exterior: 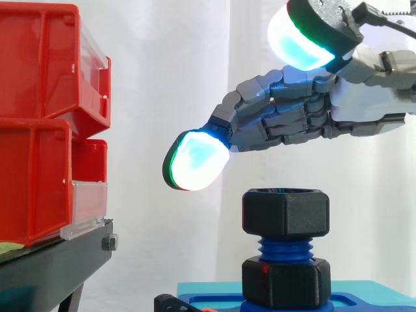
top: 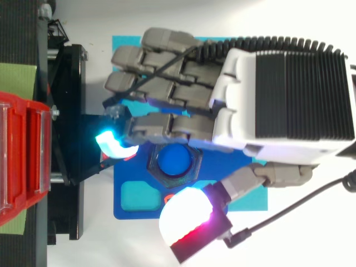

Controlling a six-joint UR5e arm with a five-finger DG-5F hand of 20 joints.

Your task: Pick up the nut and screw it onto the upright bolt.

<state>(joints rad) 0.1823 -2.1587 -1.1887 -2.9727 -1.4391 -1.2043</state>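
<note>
A black hex nut (exterior: 286,212) sits threaded on the top of the upright blue bolt (exterior: 285,249), above a second black nut (exterior: 285,281) at the bolt's foot. In the top view the nut (top: 154,164) rings the bolt's blue end (top: 174,159). My hand (exterior: 296,107) hovers just above the nut without touching it. Its fingers are loosely bent and hold nothing. A glowing fingertip (exterior: 195,160) hangs left of the nut and the glowing thumb pad (exterior: 300,39) is raised high. From above, the hand (top: 233,100) covers the far part of the base.
The bolt stands on a blue fixture plate (top: 133,207) laid on a cyan base (exterior: 364,289). Red bins (exterior: 39,123) are stacked on a black stand (exterior: 52,260) to the left, a short gap from the fixture.
</note>
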